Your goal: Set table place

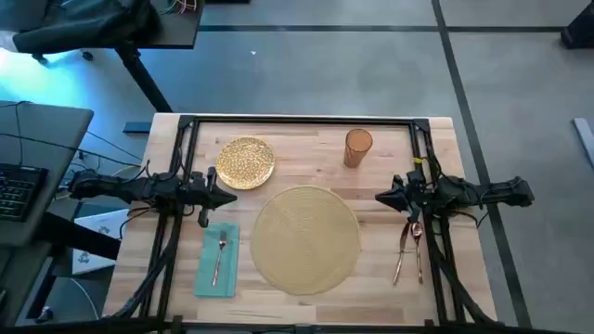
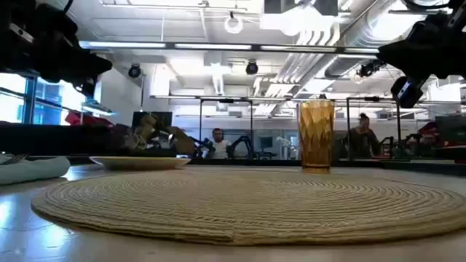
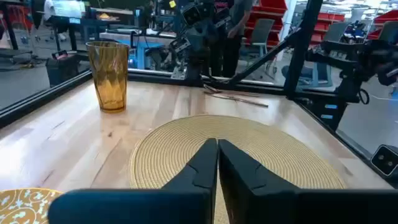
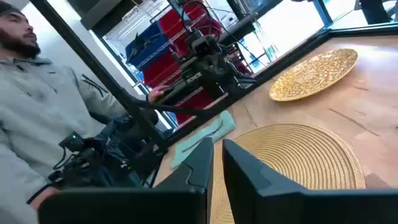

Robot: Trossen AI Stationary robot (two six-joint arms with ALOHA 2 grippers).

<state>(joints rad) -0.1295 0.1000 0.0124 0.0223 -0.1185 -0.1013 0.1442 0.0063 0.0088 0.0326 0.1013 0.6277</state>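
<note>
A round tan woven placemat (image 1: 304,237) lies mid-table. The gold speckled plate (image 1: 246,162) rests flat at the far left, and the amber tumbler (image 1: 358,147) stands upright at the far right. A teal napkin (image 1: 217,260) lies left of the placemat with a copper fork (image 1: 221,252) on it. The knife and spoon (image 1: 408,249) lie right of the placemat. My left gripper (image 1: 225,183), shut, hovers between plate and placemat. My right gripper (image 1: 381,197), shut, hovers at the placemat's right edge, above the knife and spoon's far ends.
A black rail frame (image 1: 297,121) runs along the table's far edge and down both sides under the arms. A grey desk with a keyboard (image 1: 19,186) stands left of the table. A person in a grey top (image 4: 43,106) is beyond the table's near side.
</note>
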